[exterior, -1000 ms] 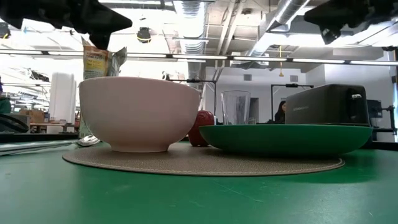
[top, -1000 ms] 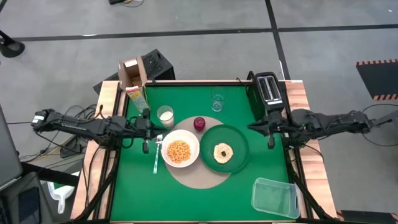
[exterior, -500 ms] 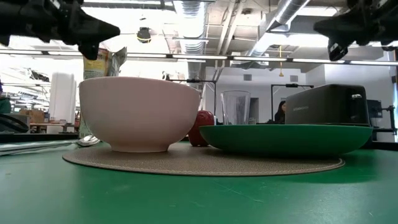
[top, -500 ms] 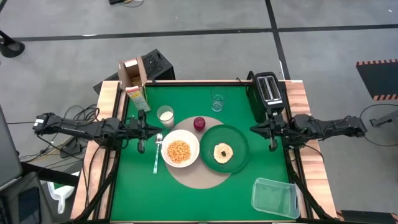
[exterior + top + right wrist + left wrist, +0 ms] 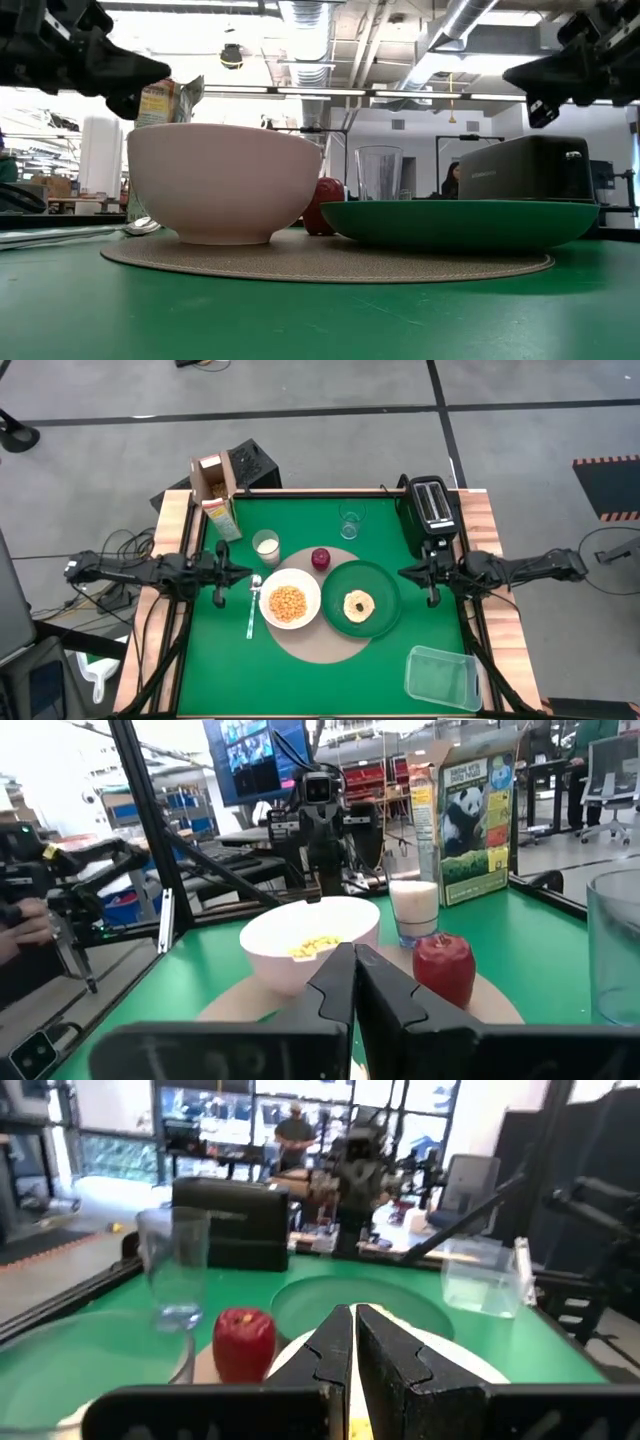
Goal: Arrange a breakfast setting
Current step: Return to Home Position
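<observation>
On the round tan mat [image 5: 322, 646] stand the white bowl [image 5: 290, 603] with yellow cereal and the green plate [image 5: 379, 586] bearing the round bread [image 5: 358, 604]. The red fruit [image 5: 320, 558] sits at the mat's far edge. The metal spoon [image 5: 252, 608] lies left of the bowl, the white cup [image 5: 266, 544] and clear glass [image 5: 349, 523] behind. My left gripper [image 5: 236, 573] hovers shut at the table's left, left of the spoon. My right gripper [image 5: 404, 572] hovers shut at the right, beside the plate. Both point level toward the setting, holding nothing [image 5: 353, 1320] [image 5: 353, 960].
A cereal box [image 5: 222, 517] stands at the far left and a black toaster [image 5: 432, 508] at the far right. A clear plastic container [image 5: 443, 676] sits at the near right corner. The cereal box stands open at the table's far left corner.
Both grippers have sunk lower while staying shut and empty. My left gripper has also drawn back toward the table's left edge, away from the cup and spoon. The setting has not moved.
</observation>
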